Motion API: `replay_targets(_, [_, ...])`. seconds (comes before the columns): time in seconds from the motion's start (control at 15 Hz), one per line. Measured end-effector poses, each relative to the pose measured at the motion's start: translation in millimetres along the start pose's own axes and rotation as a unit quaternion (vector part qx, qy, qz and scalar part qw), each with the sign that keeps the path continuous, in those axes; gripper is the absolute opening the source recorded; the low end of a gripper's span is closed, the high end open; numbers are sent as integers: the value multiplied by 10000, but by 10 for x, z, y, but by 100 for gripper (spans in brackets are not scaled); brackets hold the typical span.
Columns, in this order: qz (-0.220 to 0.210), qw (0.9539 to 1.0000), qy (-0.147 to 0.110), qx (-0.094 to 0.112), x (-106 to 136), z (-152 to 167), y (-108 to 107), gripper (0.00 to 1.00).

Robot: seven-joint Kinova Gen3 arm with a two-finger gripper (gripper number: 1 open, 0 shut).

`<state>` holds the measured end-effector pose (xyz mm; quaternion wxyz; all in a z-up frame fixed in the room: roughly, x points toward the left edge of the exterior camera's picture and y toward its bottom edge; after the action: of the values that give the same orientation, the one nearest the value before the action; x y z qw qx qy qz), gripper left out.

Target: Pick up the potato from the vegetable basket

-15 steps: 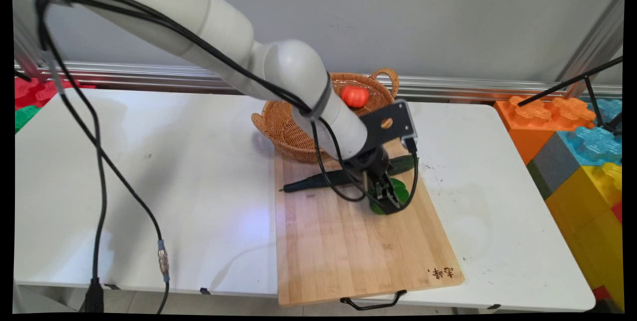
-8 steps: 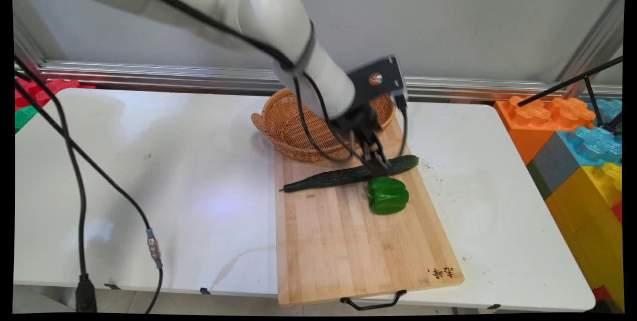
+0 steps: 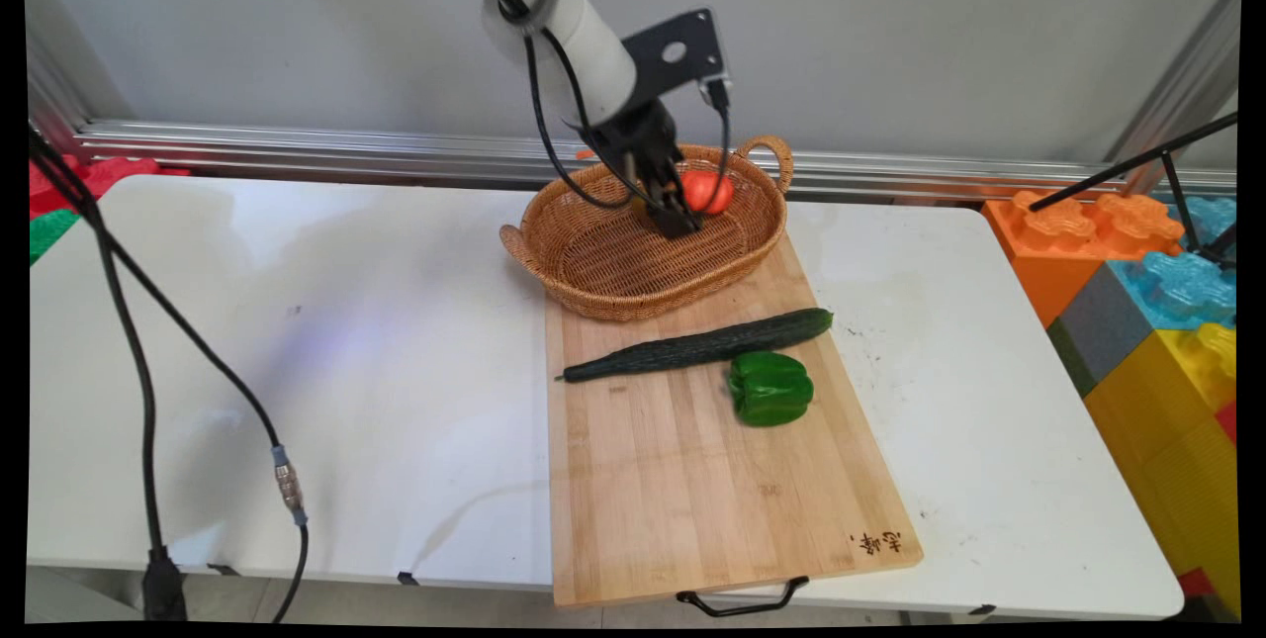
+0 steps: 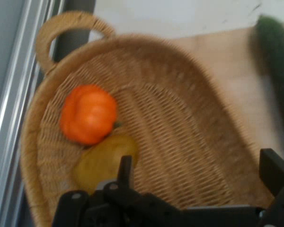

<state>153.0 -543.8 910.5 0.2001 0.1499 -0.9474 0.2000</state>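
I have the tool [image 3: 675, 219] hanging over the far part of the wicker basket [image 3: 593, 267], fingers spread wide and holding nothing — in the hand view the two black fingers [image 4: 126, 171] rise from the bottom edge well apart, with bare wicker between them. The arm comes down to it from the upper left, its black cables [image 3: 138, 321] looping off to the left side of the table [image 3: 297, 351].

Inside the basket, at its far right end just by the handle [image 3: 767, 151], sits an orange-red tomato [image 3: 706, 191]. Touching it, as the hand view shows, lies a yellowish, rounded item [image 4: 104, 161] — I cannot tell what kind; in the main view the tool hides most of it. The rest of the basket's floor is bare weave. The tool is nearest these two, above them and not touching either as far as I can see.

The basket's near rim rests on the far end of a wooden cutting board [image 3: 692, 480], which runs toward the near edge of the table. On the board, just near of the basket, a long dark cucumber [image 3: 697, 346] lies crosswise. A green bell pepper [image 3: 770, 388] sits just beside it on the near side, toward the right. Coloured foam blocks [image 3: 1152, 302] stand off the table's right end.
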Motion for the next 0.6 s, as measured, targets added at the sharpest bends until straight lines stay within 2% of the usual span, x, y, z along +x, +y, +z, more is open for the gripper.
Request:
replay_targets(0.27, [-30, 9994, -343, 47, -168, 194, -432, 100])
replay_targets(0.6, [-73, 9986, -517, 33, -297, 507, -745, 100])
